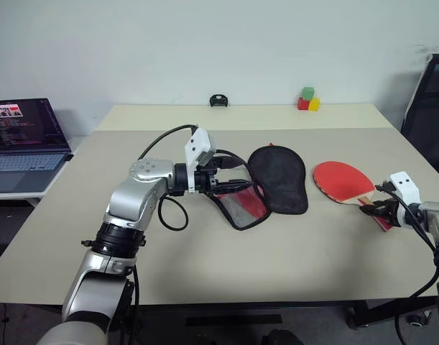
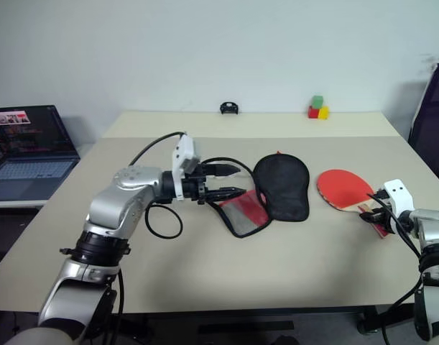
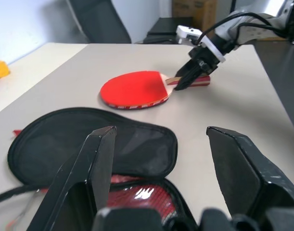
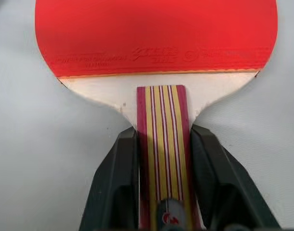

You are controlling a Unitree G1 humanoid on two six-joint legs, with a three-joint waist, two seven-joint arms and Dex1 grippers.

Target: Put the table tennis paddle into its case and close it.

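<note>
Paddle [image 4: 156,36] rubber print unreadable

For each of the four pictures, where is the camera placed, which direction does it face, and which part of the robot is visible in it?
Left eye view: on the head, looking forward and down over the table; both arms show.
Right eye view: same head, same scene, both arms.
Left wrist view: along the left gripper, open above the case, toward the paddle and the right gripper.
Right wrist view: along the right gripper, fingers closed on the paddle's handle.
Shared: all show the paddle.
</note>
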